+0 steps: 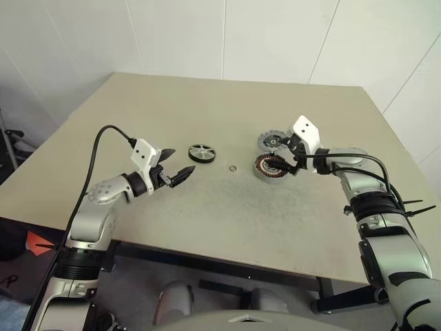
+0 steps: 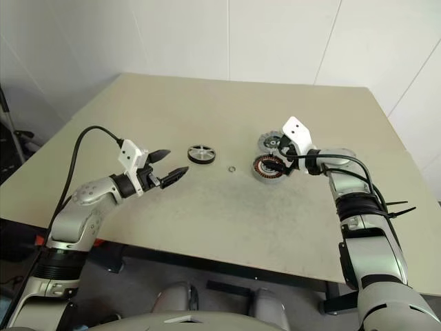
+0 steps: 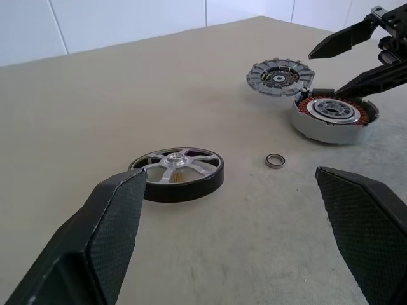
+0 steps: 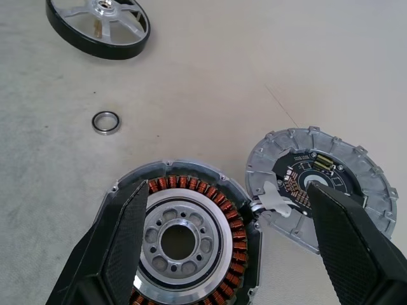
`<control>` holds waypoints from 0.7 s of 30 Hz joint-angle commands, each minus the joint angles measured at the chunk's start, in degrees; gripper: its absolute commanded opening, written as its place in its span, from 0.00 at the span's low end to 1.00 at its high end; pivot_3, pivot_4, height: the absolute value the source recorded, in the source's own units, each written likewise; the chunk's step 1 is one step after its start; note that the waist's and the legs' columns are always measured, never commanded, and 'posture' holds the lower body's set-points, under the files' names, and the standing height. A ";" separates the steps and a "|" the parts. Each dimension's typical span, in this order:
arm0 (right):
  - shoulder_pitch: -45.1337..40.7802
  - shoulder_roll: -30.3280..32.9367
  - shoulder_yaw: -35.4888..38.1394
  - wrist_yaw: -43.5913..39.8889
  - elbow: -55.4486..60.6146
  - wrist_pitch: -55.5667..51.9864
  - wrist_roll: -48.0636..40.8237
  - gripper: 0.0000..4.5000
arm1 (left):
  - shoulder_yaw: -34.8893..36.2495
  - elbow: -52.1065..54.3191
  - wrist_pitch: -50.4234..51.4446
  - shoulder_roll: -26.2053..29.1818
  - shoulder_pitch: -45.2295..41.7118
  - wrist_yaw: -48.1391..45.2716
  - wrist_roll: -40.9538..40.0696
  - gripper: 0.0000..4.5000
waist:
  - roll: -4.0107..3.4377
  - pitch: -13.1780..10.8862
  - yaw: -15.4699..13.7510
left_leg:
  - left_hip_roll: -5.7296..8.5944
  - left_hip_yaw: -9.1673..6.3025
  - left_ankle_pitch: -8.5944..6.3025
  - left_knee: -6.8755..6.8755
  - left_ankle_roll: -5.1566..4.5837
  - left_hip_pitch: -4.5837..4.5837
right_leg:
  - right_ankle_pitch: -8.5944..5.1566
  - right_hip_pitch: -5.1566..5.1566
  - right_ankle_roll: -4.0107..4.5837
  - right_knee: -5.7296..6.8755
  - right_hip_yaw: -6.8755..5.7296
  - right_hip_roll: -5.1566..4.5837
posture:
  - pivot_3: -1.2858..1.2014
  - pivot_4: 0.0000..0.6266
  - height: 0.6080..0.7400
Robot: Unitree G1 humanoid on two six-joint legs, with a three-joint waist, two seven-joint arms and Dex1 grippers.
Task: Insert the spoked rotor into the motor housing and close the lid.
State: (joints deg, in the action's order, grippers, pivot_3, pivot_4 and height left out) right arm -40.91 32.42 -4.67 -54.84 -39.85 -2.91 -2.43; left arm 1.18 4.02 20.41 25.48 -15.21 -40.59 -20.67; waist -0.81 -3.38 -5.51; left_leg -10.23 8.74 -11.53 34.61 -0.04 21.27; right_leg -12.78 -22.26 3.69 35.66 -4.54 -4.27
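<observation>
The spoked rotor [image 1: 201, 152], a flat black wheel with silvery spokes, lies on the table just ahead of my left gripper [image 1: 181, 162]. That gripper is open and empty, and it points level toward the rotor [image 3: 178, 175]. The motor housing [image 1: 267, 167] lies open side up, showing its copper windings [image 4: 226, 210]. Against its far side lies the lid [image 1: 270, 141], a grey ribbed disc with its inner face up. My right gripper [image 4: 229, 190] hovers open over both, one finger above the housing and the other above the lid, holding nothing.
A tiny metal ring [image 1: 233, 167] lies between the rotor and the housing. The beige table [image 1: 207, 221] stands against white walls, with bare room toward its front edge.
</observation>
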 commanded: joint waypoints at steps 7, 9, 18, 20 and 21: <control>-1.16 0.31 1.75 0.66 1.77 0.27 -0.92 1.00 | 0.21 0.37 -1.35 -0.40 -1.17 0.31 0.80 1.00 | 0.00 0.00 0.00 | 0.00 0.00 0.00 0.00 0.00 0.01 | 0.00 -0.01 0.00 0.00 0.00 0.00 | 0.52 0.00 1.00; -1.19 0.21 1.63 0.67 1.75 0.27 -0.84 1.00 | 0.13 0.34 -1.19 -0.43 -1.56 0.13 0.83 1.00 | 0.00 0.00 -0.01 | 0.00 0.00 0.00 0.00 0.00 0.01 | 0.00 -0.01 0.00 0.00 0.00 0.00 | 0.52 0.00 1.00; -1.91 -0.02 1.51 -0.06 2.08 -0.39 -1.20 1.00 | 0.37 0.65 -1.05 -0.57 -1.62 0.31 0.64 1.00 | 0.00 0.00 -0.01 | 0.00 0.00 0.00 0.00 0.00 0.01 | 0.00 -0.01 0.00 0.00 0.00 0.00 | 0.52 0.00 1.00; -1.93 0.01 1.27 -0.19 1.89 -0.12 -0.94 1.00 | 0.58 0.97 -0.98 -0.48 -1.40 0.42 0.53 1.00 | 0.00 0.00 -0.01 | 0.00 0.00 0.00 0.00 0.00 0.00 | 0.00 -0.01 0.00 0.01 0.00 0.00 | 0.52 0.00 1.00; -1.95 0.12 1.45 -0.16 1.95 -0.14 -1.05 1.00 | 0.59 1.13 -1.09 -0.52 -0.95 0.50 0.57 1.00 | 0.00 0.00 0.00 | 0.00 0.00 0.00 0.00 0.00 0.00 | 0.00 -0.01 0.00 0.01 0.00 0.00 | 0.52 0.00 1.00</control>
State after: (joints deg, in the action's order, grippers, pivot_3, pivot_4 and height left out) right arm -40.95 32.18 -4.61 -54.90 -39.62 -3.55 -2.57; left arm 0.72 3.39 20.31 24.85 -15.69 -40.41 -19.89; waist -0.81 -3.38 -5.51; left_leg -10.23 8.74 -11.53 34.61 -0.04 21.28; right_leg -12.78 -22.27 3.69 35.66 -4.54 -4.27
